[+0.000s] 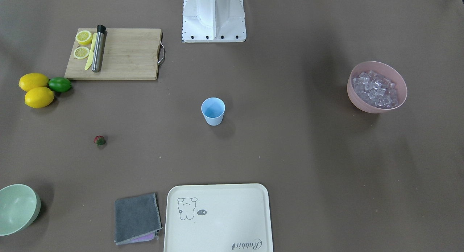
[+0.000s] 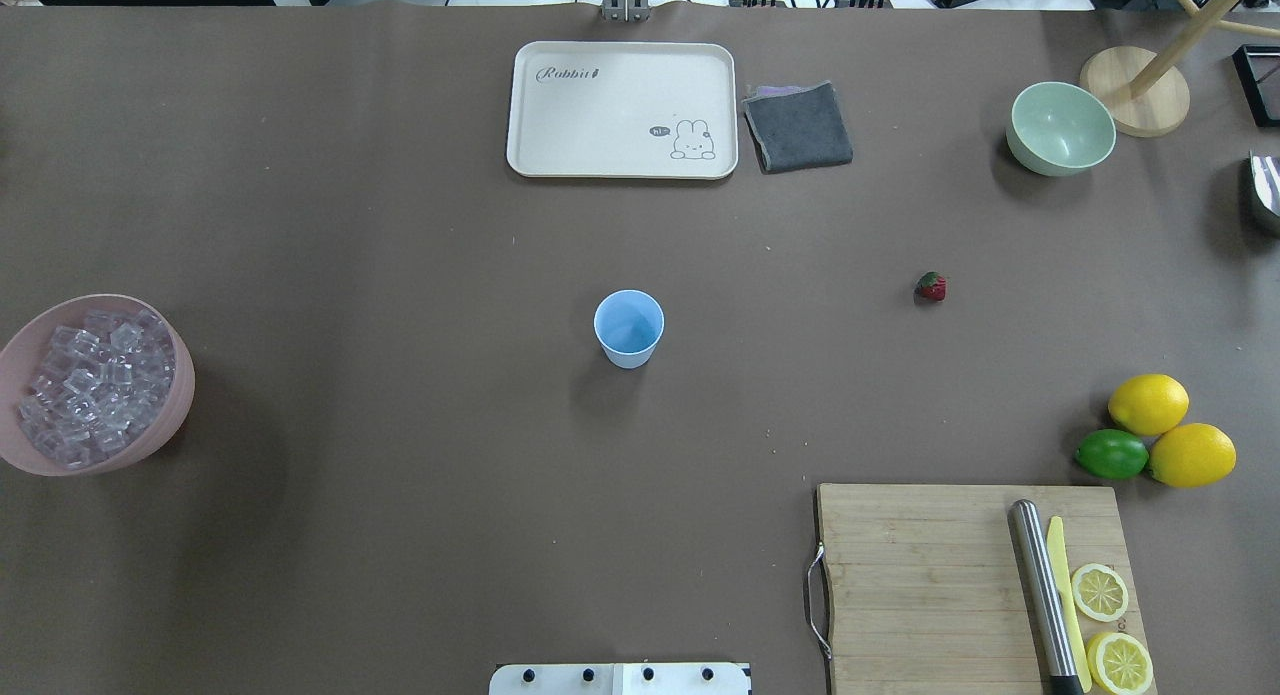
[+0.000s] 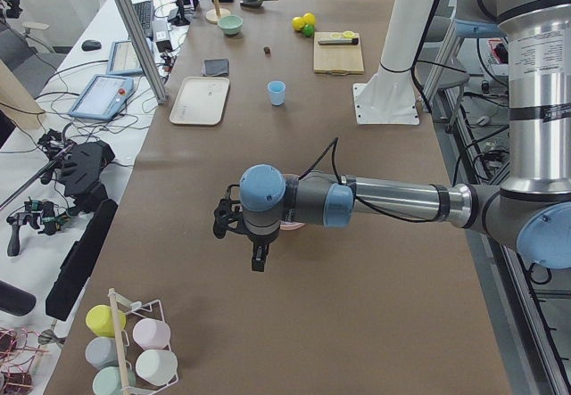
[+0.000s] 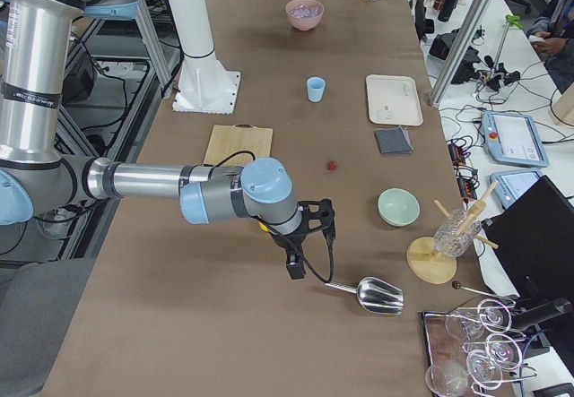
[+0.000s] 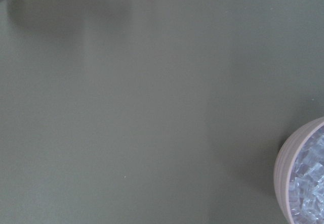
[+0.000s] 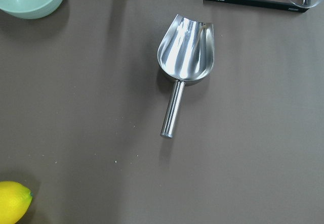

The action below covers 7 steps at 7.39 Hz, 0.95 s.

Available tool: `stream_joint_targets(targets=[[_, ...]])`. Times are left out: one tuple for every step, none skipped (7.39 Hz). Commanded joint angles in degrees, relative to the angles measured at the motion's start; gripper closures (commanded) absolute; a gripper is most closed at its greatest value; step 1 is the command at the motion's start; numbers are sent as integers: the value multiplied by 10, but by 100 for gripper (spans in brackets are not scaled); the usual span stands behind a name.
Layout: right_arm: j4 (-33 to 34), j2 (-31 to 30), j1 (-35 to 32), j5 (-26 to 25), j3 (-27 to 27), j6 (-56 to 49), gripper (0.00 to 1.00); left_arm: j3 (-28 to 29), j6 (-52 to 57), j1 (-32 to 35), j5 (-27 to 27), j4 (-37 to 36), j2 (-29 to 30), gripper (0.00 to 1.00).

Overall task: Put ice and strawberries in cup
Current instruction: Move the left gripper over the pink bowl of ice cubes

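Reading on tray [image 2: 620, 105]: "Rabbit" in script, with a drawn rabbit [image 2: 692, 140].
Cup [image 2: 628, 330]: stood upright at the centre.
Ice [image 2: 95, 385]: heaped in the pink bowl [image 2: 182, 395], robot's left side.
Strawberry [image 2: 931, 287]: lay toward the robot's right, well apart from the cup.
Left gripper [image 3: 258, 257]: hung beside the pink bowl; claw width could not be told.
Right gripper [image 4: 296, 270]: hung near the metal scoop [image 6: 186, 57]; claw width could not be told.

Overhead, front-facing — opposed, sharing cup [image 1: 213, 112].
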<state>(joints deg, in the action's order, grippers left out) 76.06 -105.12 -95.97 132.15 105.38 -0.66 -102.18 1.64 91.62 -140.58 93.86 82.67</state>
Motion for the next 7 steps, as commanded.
stream_joint_targets(targets=[[-21, -3, 1, 2, -3, 4, 0, -3, -3, 1, -7, 125, 0, 0], [-22, -2, 1, 7, -1, 4, 0, -5, -26, -6, -45, 172, 11, 0], [-22, -2, 1, 23, -1, 5, 0, 0, -28, -17, -58, 211, 21, 1], [-22, -1, 1, 43, -1, 5, 0, -5, -46, -33, -57, 235, 3, 1], [-22, 1, 1, 62, -1, 5, 0, -5, -108, -52, -53, 296, -14, 1], [-22, 0, 1, 63, -2, 5, 0, -11, -201, -87, -50, 338, -25, 1], [-22, -1, 1, 63, -2, 5, 0, -15, -258, -132, -26, 376, -36, 1]])
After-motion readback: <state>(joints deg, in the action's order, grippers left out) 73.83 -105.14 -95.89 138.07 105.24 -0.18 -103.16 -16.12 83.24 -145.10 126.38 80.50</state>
